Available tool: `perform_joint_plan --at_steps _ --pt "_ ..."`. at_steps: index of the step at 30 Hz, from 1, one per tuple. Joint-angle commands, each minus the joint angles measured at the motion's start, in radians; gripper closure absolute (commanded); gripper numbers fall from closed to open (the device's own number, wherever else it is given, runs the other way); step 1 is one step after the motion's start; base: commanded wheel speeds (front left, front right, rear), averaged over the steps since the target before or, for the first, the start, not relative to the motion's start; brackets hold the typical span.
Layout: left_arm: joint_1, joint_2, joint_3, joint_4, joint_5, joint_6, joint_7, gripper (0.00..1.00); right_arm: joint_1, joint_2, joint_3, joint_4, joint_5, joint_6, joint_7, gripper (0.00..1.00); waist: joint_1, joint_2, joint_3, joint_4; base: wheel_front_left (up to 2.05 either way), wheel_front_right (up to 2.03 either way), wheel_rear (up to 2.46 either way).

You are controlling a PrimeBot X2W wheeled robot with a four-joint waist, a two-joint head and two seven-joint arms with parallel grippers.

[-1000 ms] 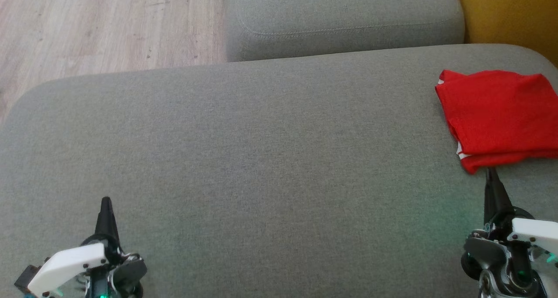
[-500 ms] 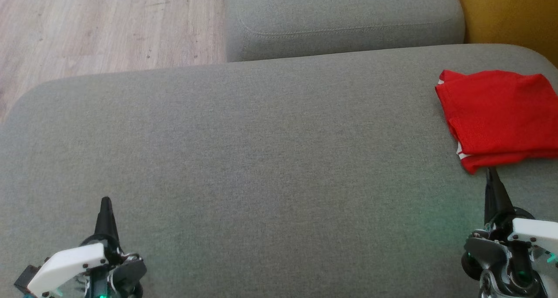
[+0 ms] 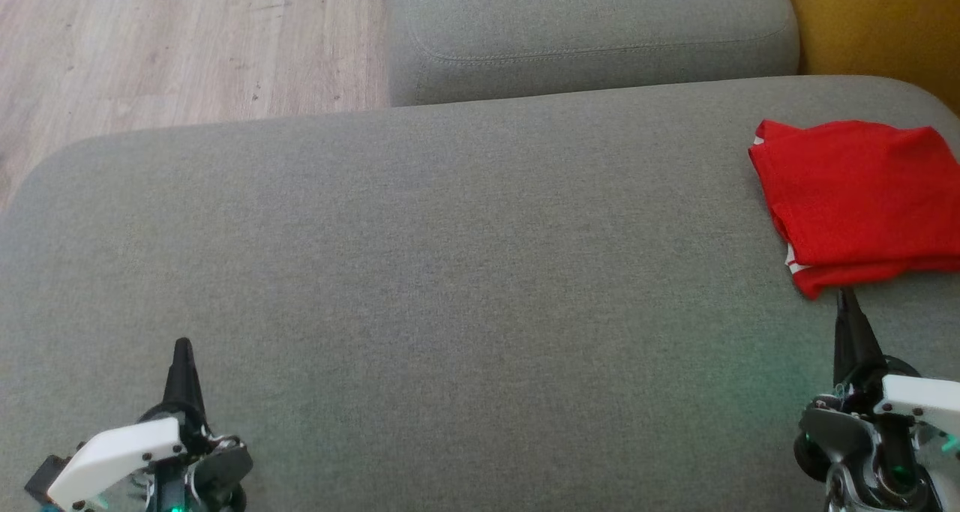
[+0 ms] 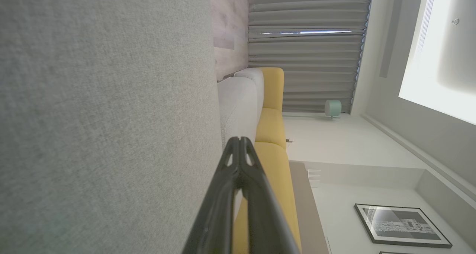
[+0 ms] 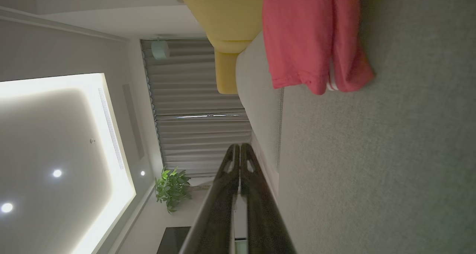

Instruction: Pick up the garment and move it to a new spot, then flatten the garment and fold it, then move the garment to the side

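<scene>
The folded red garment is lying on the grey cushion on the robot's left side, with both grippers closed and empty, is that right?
Not quite: the head view shows the folded red garment on the robot's right side, just beyond the right gripper. It does lie on the grey cushion, and the right gripper and the left gripper are closed and empty.

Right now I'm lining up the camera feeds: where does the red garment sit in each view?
Head view: red garment at the right edge, lying on the grey cushion.
Right wrist view: red garment at the top, right of centre, on the same cushion.
Left wrist view: match by the grey cushion on the left instead.
Shared landmark: the yellow sofa.
</scene>
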Motion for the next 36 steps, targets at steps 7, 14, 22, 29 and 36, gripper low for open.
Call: perform_joint_plan --at_steps 7,14,22,29,36 --pt "-0.050 0.006 0.036 -0.028 0.014 -0.007 0.005 1.00 -0.051 -0.004 0.016 -0.031 -0.008 0.008 0.006 1.00 0.0000 0.0000 0.000 0.000 0.00 0.00 0.00" --pt "-0.050 0.005 0.037 -0.028 0.015 -0.007 0.006 1.00 -0.051 -0.003 0.015 -0.031 -0.009 0.008 0.007 1.00 0.0000 0.0000 0.000 0.000 0.00 0.00 0.00" --pt "-0.050 0.004 0.039 -0.028 0.016 -0.007 0.008 1.00 -0.051 -0.002 0.014 -0.031 -0.010 0.008 0.008 1.00 0.0000 0.0000 0.000 0.000 0.00 0.00 0.00" --pt "-0.050 0.003 0.040 -0.028 0.017 -0.007 0.009 1.00 -0.051 -0.001 0.013 -0.031 -0.011 0.008 0.009 1.00 0.0000 0.0000 0.000 0.000 0.00 0.00 0.00" --pt "-0.050 0.002 0.041 -0.027 0.018 -0.007 0.009 1.00 -0.051 -0.001 0.012 -0.031 -0.012 0.008 0.010 1.00 0.0000 0.0000 0.000 0.000 0.00 0.00 0.00"
